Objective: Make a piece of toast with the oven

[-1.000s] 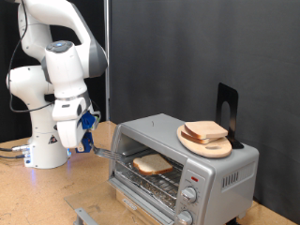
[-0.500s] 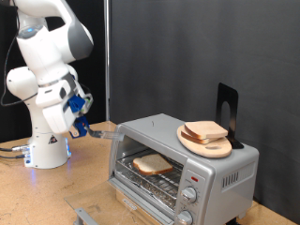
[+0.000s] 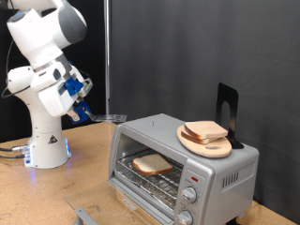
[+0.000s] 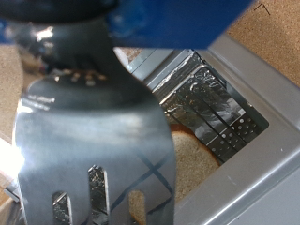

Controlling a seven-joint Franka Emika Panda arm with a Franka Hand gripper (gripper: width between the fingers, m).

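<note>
The piece of toast [image 3: 152, 164] lies flat on the wire rack inside the silver oven [image 3: 220, 173], whose front stands open. My gripper [image 3: 82, 110], with blue fingers, is shut on the handle of a metal spatula [image 3: 108, 117]. It holds the spatula in the air, up and to the exterior view's left of the oven, with the blade level with the oven's top corner. In the wrist view the slotted spatula blade [image 4: 94, 150] fills the foreground. Behind it the oven's open mouth [image 4: 211, 103] and a bit of the toast [image 4: 192, 161] show.
A round wooden board [image 3: 199, 142] with other bread slices [image 3: 206, 130] sits on top of the oven, beside a black stand [image 3: 227, 105]. Two knobs [image 3: 190, 196] are on the oven's front. The robot base [image 3: 47, 145] stands at the exterior view's left on a wooden table [image 3: 56, 192].
The arm has lifted and swung towards the exterior view's left. The spatula has drawn back from the oven's mouth and risen to the height of its top. The toast stays on the rack.
</note>
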